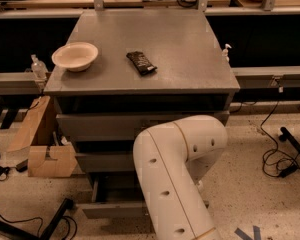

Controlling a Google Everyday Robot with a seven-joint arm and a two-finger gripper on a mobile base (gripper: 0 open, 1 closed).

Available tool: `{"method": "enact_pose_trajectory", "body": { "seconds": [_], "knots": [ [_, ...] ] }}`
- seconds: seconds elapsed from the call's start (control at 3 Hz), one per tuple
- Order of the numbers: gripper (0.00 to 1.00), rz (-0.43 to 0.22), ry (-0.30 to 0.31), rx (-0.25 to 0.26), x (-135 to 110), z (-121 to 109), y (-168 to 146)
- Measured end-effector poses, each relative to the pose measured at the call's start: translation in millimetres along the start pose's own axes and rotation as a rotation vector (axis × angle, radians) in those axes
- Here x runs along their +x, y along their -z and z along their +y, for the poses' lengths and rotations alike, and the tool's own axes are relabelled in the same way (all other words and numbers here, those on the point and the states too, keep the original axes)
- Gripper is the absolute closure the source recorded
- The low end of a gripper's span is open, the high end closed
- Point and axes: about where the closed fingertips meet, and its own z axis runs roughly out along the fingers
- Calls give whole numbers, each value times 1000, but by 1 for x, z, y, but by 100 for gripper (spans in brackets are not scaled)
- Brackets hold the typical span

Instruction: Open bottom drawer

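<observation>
The grey metal cabinet [140,84] has three drawers in its front. The bottom drawer [107,210] is the lowest, with a slim front panel that stands out from the cabinet body, and a dark gap shows behind it. My white arm [175,174] bends down in front of the drawers and covers their right half. The gripper is hidden behind this arm, somewhere low in front of the cabinet. The drawer's knob is hidden too.
A white bowl [75,55] and a dark snack bar [141,62] lie on the cabinet top. Cardboard boxes [45,156] stand on the floor at the left, with black cables and a stand leg [55,219] beside them. More cables [280,159] lie at the right.
</observation>
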Motion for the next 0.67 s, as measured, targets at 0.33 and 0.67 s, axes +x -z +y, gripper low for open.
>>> {"method": "enact_pose_trajectory", "body": {
  "seconds": [0.33, 0.67],
  "knots": [
    [100, 0, 0, 0, 0, 0, 0],
    [100, 0, 0, 0, 0, 0, 0]
  ]
}}
